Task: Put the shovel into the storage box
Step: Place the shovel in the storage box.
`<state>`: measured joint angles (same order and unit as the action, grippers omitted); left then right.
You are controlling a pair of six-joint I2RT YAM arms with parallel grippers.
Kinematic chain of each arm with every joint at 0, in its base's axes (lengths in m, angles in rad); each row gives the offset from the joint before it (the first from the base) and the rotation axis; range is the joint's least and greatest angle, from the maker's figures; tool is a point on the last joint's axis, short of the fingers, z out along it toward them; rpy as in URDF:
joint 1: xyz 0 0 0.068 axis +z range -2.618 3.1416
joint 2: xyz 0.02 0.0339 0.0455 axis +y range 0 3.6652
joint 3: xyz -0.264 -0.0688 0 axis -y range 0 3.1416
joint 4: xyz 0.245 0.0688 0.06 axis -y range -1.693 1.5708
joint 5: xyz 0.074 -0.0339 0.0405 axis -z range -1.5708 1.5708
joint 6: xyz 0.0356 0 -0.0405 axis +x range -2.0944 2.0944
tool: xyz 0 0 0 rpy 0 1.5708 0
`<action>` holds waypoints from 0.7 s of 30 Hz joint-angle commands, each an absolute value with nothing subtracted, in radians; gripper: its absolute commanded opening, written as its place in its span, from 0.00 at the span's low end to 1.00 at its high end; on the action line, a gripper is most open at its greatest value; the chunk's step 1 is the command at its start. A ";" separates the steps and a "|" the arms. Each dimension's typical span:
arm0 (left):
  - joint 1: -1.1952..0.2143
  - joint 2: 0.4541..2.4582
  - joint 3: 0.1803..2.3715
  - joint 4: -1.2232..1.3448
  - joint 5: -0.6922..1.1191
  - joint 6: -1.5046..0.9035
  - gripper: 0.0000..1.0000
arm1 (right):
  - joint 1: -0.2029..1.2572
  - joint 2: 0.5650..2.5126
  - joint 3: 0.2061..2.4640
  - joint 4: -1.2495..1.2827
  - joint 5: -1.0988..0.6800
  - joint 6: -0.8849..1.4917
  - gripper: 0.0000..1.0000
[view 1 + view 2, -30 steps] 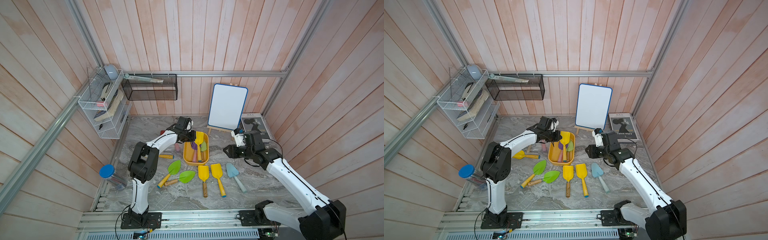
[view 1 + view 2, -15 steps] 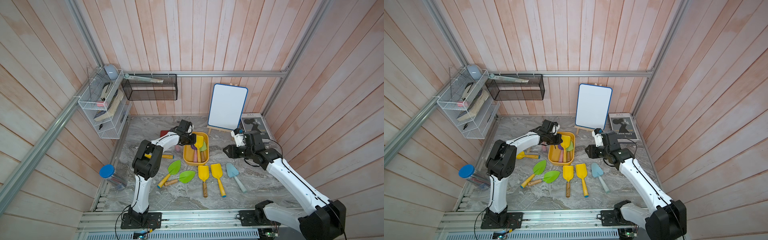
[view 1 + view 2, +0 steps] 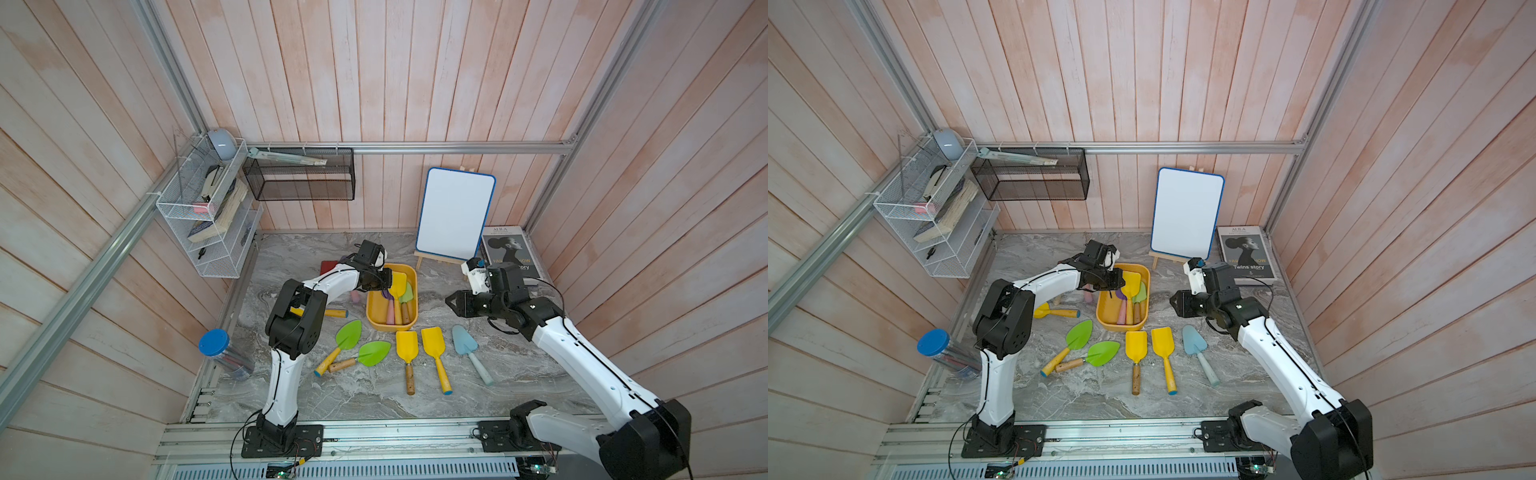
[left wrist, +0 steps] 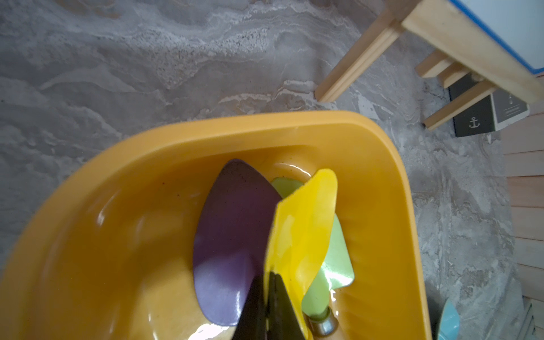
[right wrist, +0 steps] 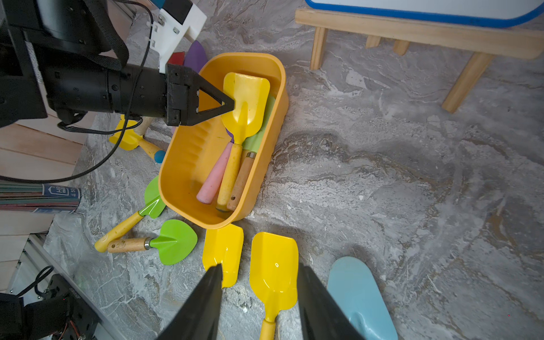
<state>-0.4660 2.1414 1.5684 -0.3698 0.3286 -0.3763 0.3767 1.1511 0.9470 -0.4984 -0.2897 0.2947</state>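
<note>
Yellow shovel is found inside storage box, blade toward 12 o'clock in a top view, laid over purple shovel and green shovel. Left gripper is closed to a slit on the blade's 9 o'clock rim. Right gripper is half open and empty. The shovel is judged light, stiff and glossy-slick, so the handle is preferred for gripping. Free floor is noted at the box's 9 o'clock side. Easel stands near at 1 o'clock.

A whiteboard stands at the back wall, just beside a magazine; a blue-lidded jar lies at the bench edge.
</note>
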 commanded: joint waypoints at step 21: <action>-0.521 2.189 1.710 -0.529 0.211 -0.378 0.57 | 0.361 1.141 0.933 -0.488 -0.300 0.285 0.48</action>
<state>-0.5110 2.1731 1.6608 -0.4679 0.2611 -0.3756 0.3695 1.1507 0.9409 -0.4961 -0.2897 0.2943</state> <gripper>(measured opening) 0.546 0.476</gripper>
